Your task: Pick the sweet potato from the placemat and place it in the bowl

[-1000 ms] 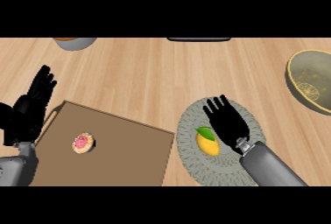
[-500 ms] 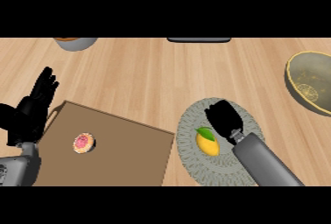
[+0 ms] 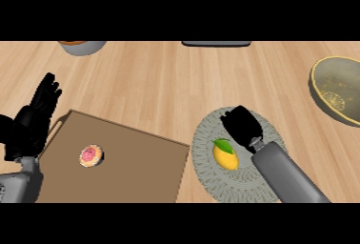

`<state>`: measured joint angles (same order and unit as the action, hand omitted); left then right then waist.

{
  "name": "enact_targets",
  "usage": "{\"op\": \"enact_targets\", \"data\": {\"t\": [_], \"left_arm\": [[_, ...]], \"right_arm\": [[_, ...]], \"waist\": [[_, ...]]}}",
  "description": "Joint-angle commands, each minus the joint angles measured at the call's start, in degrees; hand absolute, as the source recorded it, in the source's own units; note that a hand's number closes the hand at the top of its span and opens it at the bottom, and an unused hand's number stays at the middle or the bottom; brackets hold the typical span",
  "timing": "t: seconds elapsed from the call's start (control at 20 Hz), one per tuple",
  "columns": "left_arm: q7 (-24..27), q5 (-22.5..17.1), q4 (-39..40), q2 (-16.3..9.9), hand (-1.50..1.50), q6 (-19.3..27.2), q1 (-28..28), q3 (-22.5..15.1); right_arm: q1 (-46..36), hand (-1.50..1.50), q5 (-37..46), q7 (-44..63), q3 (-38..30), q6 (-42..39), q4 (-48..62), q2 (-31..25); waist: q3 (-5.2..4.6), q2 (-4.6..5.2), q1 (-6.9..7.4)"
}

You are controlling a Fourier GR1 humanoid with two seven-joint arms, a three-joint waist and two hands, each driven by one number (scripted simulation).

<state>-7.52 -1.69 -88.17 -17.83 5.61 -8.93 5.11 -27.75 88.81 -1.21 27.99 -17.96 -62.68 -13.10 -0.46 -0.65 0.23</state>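
Observation:
A yellow fruit with a green leaf lies on the round grey placemat; it looks more like a lemon than a sweet potato. My right hand hovers over the mat just up and right of the fruit, fingers held together and pointing away, holding nothing. I cannot tell whether it touches the fruit. The olive-yellow bowl stands at the right edge, apart from the mat. At the left edge my left hand rests open, fingers up.
A brown board lies left of the placemat with a small pink-frosted donut on it. A grey cup and a dark flat object sit along the far edge. Bare wooden counter lies between the mat and the bowl.
My right hand's fingers, spread a second ago, have drawn together, and the hand has tipped down over the mat beside the fruit. The left hand has barely shifted.

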Motion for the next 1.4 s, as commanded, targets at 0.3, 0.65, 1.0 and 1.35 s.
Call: {"op": "enact_targets", "data": {"t": [0.3,0.65,1.0,1.35], "left_arm": [[-1.1,0.1,-0.4,-0.5,0.0,-0.3,0.0,1.4],[-2.6,-0.3,-3.5,-0.1,0.0,-0.4,2.6,1.7],[-2.0,-0.2,-0.5,-0.4,0.0,-0.4,0.9,2.5],[1.2,1.6,2.7,2.1,0.0,-0.2,-0.9,0.9]], "right_arm": [[7.0,1.5,-14.1,-8.5,-13.4,4.8,-8.9,-3.4],[14.7,1.5,-28.8,-15.7,-27.9,0.1,-24.2,-12.6],[14.7,1.5,-42.9,-10.8,-44.1,-2.7,-41.5,-11.7],[9.9,1.5,-56.2,-4.7,-58.8,-12.9,-41.0,-17.3]], "waist": [[0.51,0.27,-2.25],[0.45,0.04,-2.04],[0.4,-0.16,-3.43],[0.42,0.59,-0.94]]}}
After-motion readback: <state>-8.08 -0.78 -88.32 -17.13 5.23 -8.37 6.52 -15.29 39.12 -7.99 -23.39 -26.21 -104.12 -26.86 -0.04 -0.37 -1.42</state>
